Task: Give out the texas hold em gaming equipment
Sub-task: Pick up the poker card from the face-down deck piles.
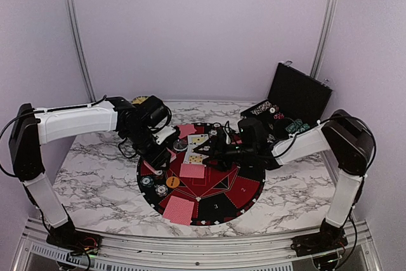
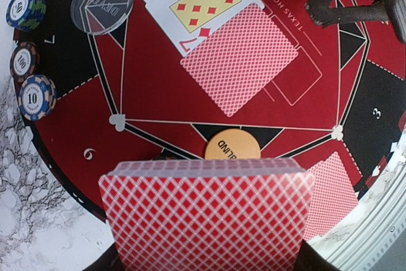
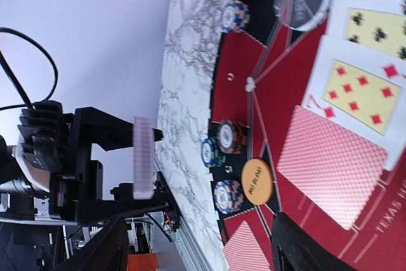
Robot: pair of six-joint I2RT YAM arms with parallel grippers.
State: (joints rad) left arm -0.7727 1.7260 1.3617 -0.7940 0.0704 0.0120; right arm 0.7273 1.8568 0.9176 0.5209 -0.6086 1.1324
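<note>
My left gripper (image 1: 160,152) is shut on a deck of red-backed playing cards (image 2: 206,214), held on edge above the mat's left rim. Below it lie an orange disc (image 2: 232,145), a clear disc (image 2: 101,6), three chip stacks (image 2: 37,96), face-up cards (image 2: 203,4) and a face-down card (image 2: 240,58). My right gripper (image 3: 200,252) hovers over the middle of the mat, open, with nothing between its fingers. In its view the held deck (image 3: 143,157) shows at the left, and the orange disc (image 3: 257,181) lies beside the chip stacks (image 3: 228,196).
The round red-and-black mat (image 1: 244,188) covers the middle of the marble table. More face-down cards lie at its near edge (image 1: 179,210) and far edge (image 1: 187,130). An open black case (image 1: 298,96) with chips stands at the back right, behind my right arm.
</note>
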